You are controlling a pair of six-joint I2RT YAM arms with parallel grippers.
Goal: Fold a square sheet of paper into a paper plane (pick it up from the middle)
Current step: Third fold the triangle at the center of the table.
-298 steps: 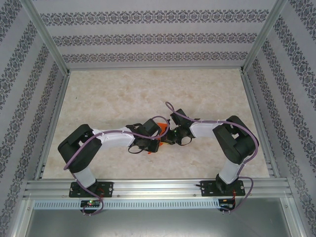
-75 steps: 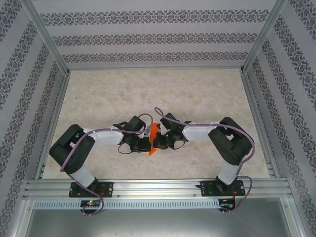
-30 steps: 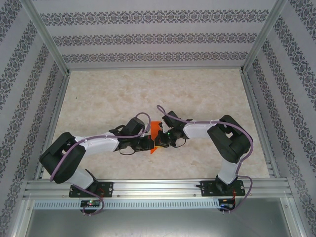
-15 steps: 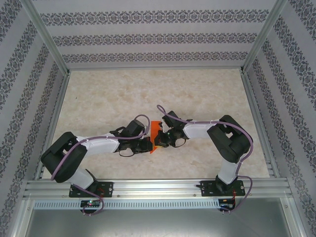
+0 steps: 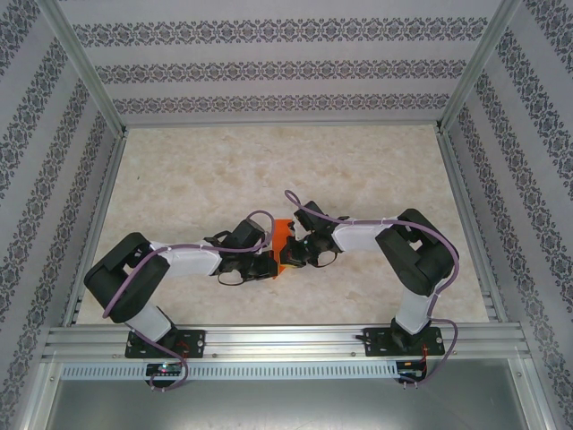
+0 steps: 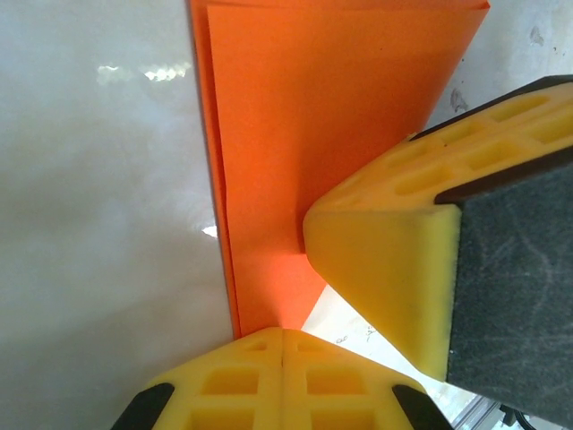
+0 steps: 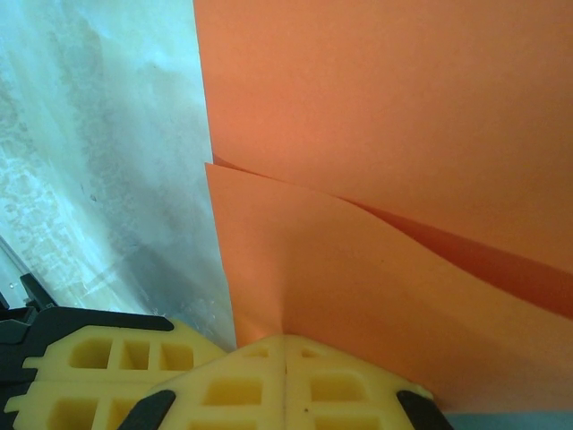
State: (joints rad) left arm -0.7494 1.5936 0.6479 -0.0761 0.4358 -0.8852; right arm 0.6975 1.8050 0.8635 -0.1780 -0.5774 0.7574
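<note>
The sheet of paper (image 5: 282,238) is bright orange and folded into layers. It is held just above the table's middle, between the two arms. My left gripper (image 5: 269,265) is shut on its near edge. In the left wrist view the yellow fingertips meet at my left gripper (image 6: 282,333) and pinch the paper (image 6: 331,125), with a right finger (image 6: 385,260) close beside them. My right gripper (image 5: 288,255) is shut on the same near edge. In the right wrist view my right gripper (image 7: 285,340) pinches the layered paper (image 7: 385,134), whose upper flap bows. Left fingers (image 7: 89,363) sit at bottom left.
The marble-patterned table (image 5: 269,161) stretches bare behind the arms. Aluminium frame posts and patterned walls (image 5: 286,72) close it in on three sides. A metal rail (image 5: 286,340) runs along the near edge where both arm bases are bolted.
The left arm's elbow has swung up and to the right while both grippers stay pinched on the paper. The paper has barely shifted. The right arm holds still.
</note>
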